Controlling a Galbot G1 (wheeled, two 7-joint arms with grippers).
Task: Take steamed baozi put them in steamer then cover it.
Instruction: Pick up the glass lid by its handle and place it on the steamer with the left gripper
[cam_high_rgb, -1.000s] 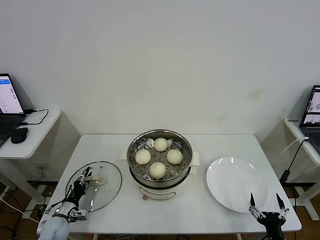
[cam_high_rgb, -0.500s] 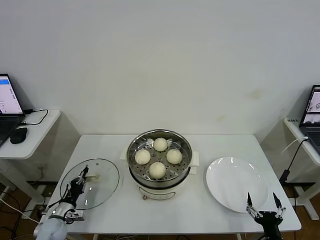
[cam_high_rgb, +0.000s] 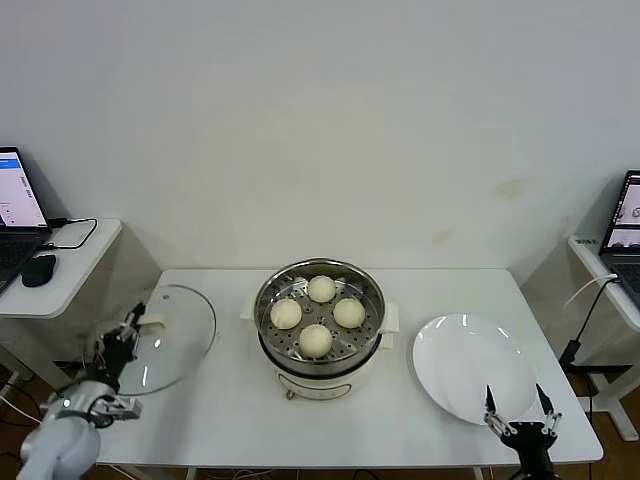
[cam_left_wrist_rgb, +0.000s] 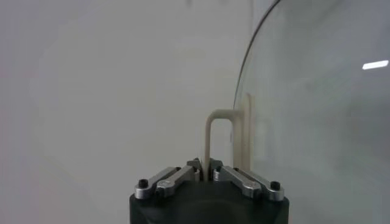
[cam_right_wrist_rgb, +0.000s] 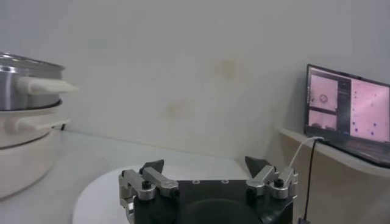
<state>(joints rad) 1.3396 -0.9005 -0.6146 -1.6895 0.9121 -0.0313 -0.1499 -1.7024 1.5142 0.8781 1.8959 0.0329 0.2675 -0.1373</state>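
I have the left gripper (cam_high_rgb: 128, 335) pinching the lid (cam_high_rgb: 165, 338) by its handle (cam_left_wrist_rgb: 220, 141), tilted over the table's (cam_high_rgb: 225, 400) left edge. Four buns (cam_high_rgb: 316, 339) sit in the uncovered steamer (cam_high_rgb: 319, 325) at centre. Right gripper (cam_high_rgb: 517, 407), fingers spread, hangs at the front right corner by the plate (cam_high_rgb: 465, 365).

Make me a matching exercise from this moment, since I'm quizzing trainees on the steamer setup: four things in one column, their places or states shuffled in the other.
Things:
1. steamed baozi
2. cover
3. white plate
4. right gripper

Places or states:
A. bare, on the table to the right of the steamer
B. open, at the table's near right edge
C. four together on the perforated tray
D. gripped by its handle in the left gripper, tilted, at the table's left edge

Pairs: 1-C, 2-D, 3-A, 4-B
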